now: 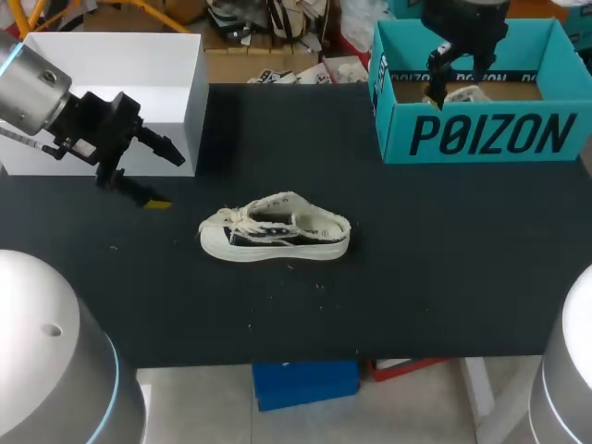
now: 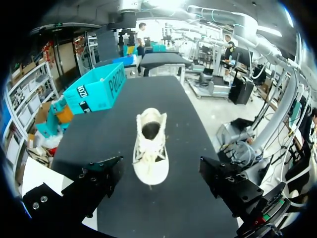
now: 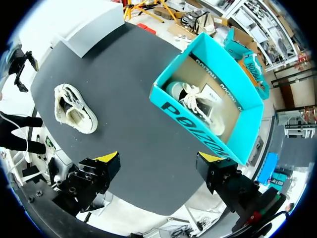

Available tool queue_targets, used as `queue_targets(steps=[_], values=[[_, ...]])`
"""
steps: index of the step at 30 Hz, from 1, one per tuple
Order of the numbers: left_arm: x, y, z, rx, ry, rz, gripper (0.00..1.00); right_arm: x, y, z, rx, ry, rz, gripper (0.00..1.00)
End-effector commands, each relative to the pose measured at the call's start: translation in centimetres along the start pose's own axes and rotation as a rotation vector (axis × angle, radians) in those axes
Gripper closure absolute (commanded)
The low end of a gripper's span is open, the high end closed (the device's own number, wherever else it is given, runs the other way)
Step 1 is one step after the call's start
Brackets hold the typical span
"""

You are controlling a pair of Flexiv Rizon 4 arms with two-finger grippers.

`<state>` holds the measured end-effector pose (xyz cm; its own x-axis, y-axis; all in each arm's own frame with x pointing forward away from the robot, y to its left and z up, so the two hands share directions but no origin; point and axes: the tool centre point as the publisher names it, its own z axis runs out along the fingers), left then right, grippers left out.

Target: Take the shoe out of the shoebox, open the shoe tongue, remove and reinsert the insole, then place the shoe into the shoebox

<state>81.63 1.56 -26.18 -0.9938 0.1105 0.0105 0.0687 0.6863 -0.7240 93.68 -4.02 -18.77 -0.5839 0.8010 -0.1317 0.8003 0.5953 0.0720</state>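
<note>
On the bench (image 1: 444, 268), one shoe (image 1: 275, 228) lies outside the shoebox (image 1: 481, 134).
Both tools apart: left tool (image 2: 159, 164) near its toe, right tool (image 3: 158, 157) over a second shoe (image 3: 198, 101) inside.

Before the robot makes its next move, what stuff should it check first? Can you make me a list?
1. Shoe out of the shoebox: ok, it stands on its sole on the table.
2. Left gripper free: ok, open and empty, beside the shoe.
3. Right gripper free: ok, open and empty, above the shoebox.
4. Tongue pulled open: cannot tell.
5. Insole inside the shoe: cannot tell, the opening looks dark.
6. Room in the shoebox: cannot tell, a second shoe lies inside.
</note>
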Motion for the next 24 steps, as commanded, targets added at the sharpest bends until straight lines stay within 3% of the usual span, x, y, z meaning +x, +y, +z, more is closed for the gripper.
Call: queue_targets(steps=[1,12,15,24], values=[[0.0,0.1,0.2,-0.001,-0.003,0.001,0.0,-0.1,-0.7,0.1,-0.055,0.003,0.0,0.0],[0.0,0.1,0.2,-0.001,-0.003,0.001,0.0,-0.1,-0.7,0.1,-0.055,0.003,0.0,0.0],[0.0,0.1,0.2,-0.001,-0.003,0.001,0.0,0.3,-1.2,0.9,-0.066,-0.01,-0.062,0.0],[0.0,0.1,0.2,-0.001,-0.003,0.001,0.0,5.9,-2.1,0.3,-0.074,0.109,-0.381,0.0]])
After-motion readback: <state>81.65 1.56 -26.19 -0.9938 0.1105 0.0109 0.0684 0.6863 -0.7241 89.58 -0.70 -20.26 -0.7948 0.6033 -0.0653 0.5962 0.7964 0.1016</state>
